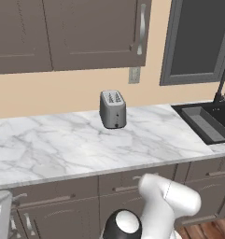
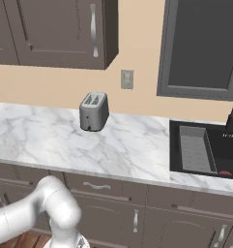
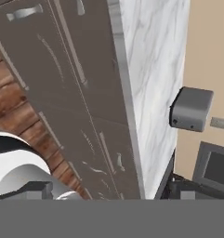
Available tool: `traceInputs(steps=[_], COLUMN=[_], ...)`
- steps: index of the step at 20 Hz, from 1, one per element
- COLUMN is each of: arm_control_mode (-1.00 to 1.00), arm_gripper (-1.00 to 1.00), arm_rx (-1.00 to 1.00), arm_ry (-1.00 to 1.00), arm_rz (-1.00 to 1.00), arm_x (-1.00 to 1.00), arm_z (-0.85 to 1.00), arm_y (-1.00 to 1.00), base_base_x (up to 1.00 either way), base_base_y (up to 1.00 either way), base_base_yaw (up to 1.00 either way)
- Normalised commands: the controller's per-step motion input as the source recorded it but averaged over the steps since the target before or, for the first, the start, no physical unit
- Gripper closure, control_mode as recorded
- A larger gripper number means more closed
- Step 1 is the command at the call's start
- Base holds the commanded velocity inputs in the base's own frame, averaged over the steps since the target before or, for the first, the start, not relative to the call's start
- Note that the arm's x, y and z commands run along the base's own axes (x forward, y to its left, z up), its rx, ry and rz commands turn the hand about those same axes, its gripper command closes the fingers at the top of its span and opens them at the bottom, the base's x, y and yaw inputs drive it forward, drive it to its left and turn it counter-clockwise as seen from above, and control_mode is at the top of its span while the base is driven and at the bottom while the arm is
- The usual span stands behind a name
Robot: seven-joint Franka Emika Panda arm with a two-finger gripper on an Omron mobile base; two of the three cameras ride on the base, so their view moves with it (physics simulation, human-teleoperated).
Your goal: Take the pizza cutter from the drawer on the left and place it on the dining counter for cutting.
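Looking from the left base: the white arm [image 1: 167, 200] is bending low in front of the cupboards, below the edge of the marble desk [image 1: 62, 149].
Toaster: a grey toaster [image 1: 113, 109] is standing upright on the desk near the beige wall, well apart from the black sink [image 1: 209, 123] at the right.
Drawer: the drawer [image 1: 118, 179] is sitting shut just under the desk edge, below the toaster, so I cannot tell what is lying inside.
Looking from the right base: the arm [image 2: 40, 208] is curling across the lower left, its elbow hanging just beside the drawer [image 2: 96, 186], whose curved silver handle is showing.
Looking along the hand: the view is rolling sideways, taking in cupboard fronts [image 3: 71, 93], wooden floor [image 3: 11, 107], the desk [image 3: 153, 69] and the toaster [image 3: 191, 109].
Fingers: they are standing spread wide and pinching nothing.
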Motion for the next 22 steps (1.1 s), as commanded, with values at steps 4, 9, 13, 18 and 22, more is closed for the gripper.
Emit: traceInputs(steps=[4, 9, 13, 18, 22], arm_control_mode=[-1.0, -1.0, -1.0, -1.0, -1.0], arm_gripper=[-1.0, -1.0, -1.0, -1.0, -1.0], arm_rx=[0.0, 0.0, -0.01, -0.08, -0.11], arm_ry=[-0.12, -0.09, -0.17, -0.24, -0.33], arm_rz=[0.11, 0.13, 0.18, 0.19, 0.19], arm_x=[0.03, 0.23, 0.19, 0.06, 0.03], arm_z=[-0.27, -0.37, -0.28, -0.22, -0.07], arm_y=[-0.71, -0.69, -0.39, -0.03, -0.02], base_base_x=[0.0, 0.0, 0.0, 0.0, 0.0], base_base_y=[0.0, 0.0, 0.0, 0.0, 0.0], base_base_yaw=[0.0, 0.0, 0.0, 0.0, 0.0])
